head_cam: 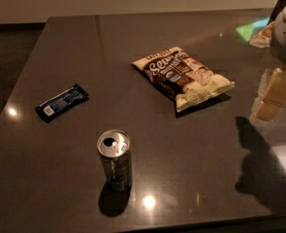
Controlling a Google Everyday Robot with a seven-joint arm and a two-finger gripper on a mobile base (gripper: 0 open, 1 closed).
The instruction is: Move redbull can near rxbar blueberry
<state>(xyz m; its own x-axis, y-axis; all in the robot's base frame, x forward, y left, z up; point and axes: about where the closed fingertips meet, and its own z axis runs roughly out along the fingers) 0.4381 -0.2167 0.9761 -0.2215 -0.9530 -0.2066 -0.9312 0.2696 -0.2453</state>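
Observation:
The redbull can (115,160) stands upright on the dark table (191,149) near the front, left of centre, with its silver top and pull-tab opening facing up. The rxbar blueberry (62,102) lies flat to the can's upper left, with its white label patch at the lower left end. A gap of bare table separates the two. My gripper (273,100) hangs at the right edge of the view above the table, far to the right of the can and holding nothing. Its shadow falls on the table below it.
A large brown-and-cream snack bag (183,76) lies in the middle of the table, behind and to the right of the can. The table's left edge (16,86) drops to a dark floor. A finger of my gripper hangs at the far right.

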